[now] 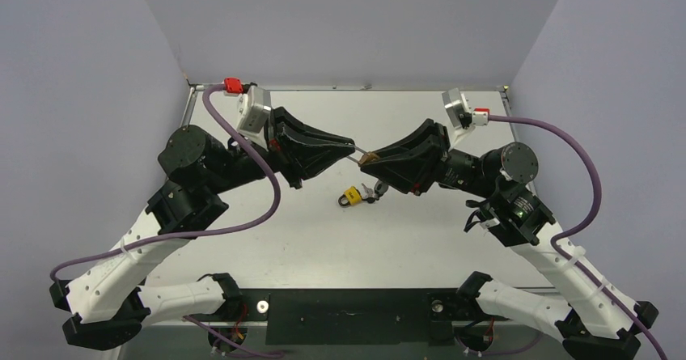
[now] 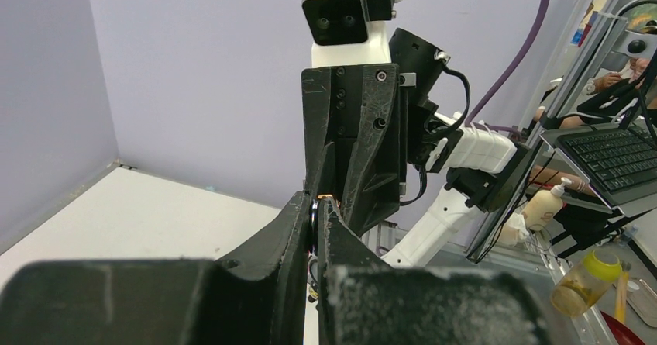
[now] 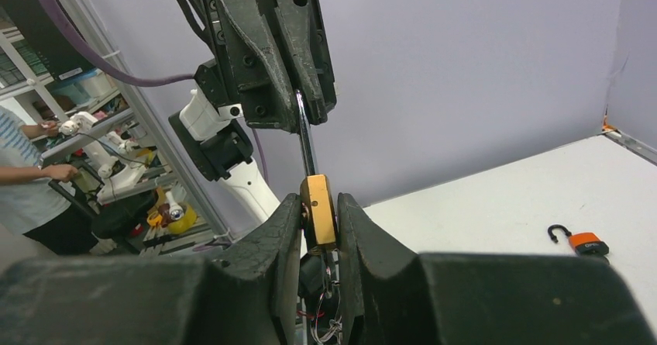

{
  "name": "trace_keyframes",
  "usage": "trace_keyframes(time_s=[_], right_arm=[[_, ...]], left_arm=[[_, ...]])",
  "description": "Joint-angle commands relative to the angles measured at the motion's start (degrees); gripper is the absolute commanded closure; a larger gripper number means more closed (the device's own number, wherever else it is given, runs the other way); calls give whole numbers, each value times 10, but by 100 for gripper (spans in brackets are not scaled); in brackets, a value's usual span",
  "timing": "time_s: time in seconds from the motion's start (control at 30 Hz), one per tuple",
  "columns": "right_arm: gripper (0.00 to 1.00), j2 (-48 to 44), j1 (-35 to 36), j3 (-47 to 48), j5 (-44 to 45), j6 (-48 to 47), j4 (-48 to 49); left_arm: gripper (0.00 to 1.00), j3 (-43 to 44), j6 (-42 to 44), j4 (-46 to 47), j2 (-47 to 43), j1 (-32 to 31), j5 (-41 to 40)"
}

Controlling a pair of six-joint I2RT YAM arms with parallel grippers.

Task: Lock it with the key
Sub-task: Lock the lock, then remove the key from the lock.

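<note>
A brass padlock [image 3: 318, 215] is clamped between the fingers of my right gripper [image 3: 319, 199], which is shut on its body. Its steel shackle [image 3: 304, 132] rises into my left gripper [image 2: 316, 202], which is shut on it. A black-headed key [image 3: 312, 274] with a wire ring hangs at the padlock's underside, between my right fingers. In the top view the two grippers meet tip to tip above the table's middle, with the padlock [image 1: 366, 158] between the left gripper [image 1: 353, 145] and the right gripper [image 1: 370, 161].
A second padlock [image 1: 349, 196], yellow-orange with an open black shackle, lies on the white table [image 1: 323, 247] just below the grippers; it also shows in the right wrist view [image 3: 586, 243]. Grey walls enclose the table on three sides.
</note>
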Motion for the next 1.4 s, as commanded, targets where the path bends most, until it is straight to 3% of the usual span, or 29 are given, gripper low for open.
trace_keyframes(time_s=[0.0, 0.03, 0.1, 0.3, 0.5, 0.73, 0.93, 1.37], right_arm=[[100, 15, -5, 26, 109, -9, 139], [97, 12, -6, 17, 110, -19, 124], [81, 0, -8, -1, 113, -37, 101], [47, -49, -46, -74, 84, -51, 86], [34, -90, -121, -144, 18, -27, 97], [33, -90, -159, -204, -71, 4, 156], [40, -61, -149, -210, -106, 46, 225], [50, -19, -81, -142, -73, -67, 91]], left_arm=[[100, -25, -27, -172, 38, -13, 44], [100, -24, -28, -171, 32, 3, 26], [100, -15, -36, -171, 28, 31, 9], [100, 18, -39, -180, 38, 77, 26], [100, 49, -35, -191, 49, 88, 28], [100, 88, -48, -211, 66, 105, 50], [100, 118, -58, -222, 73, 119, 78], [100, 133, -69, -216, 76, 135, 87]])
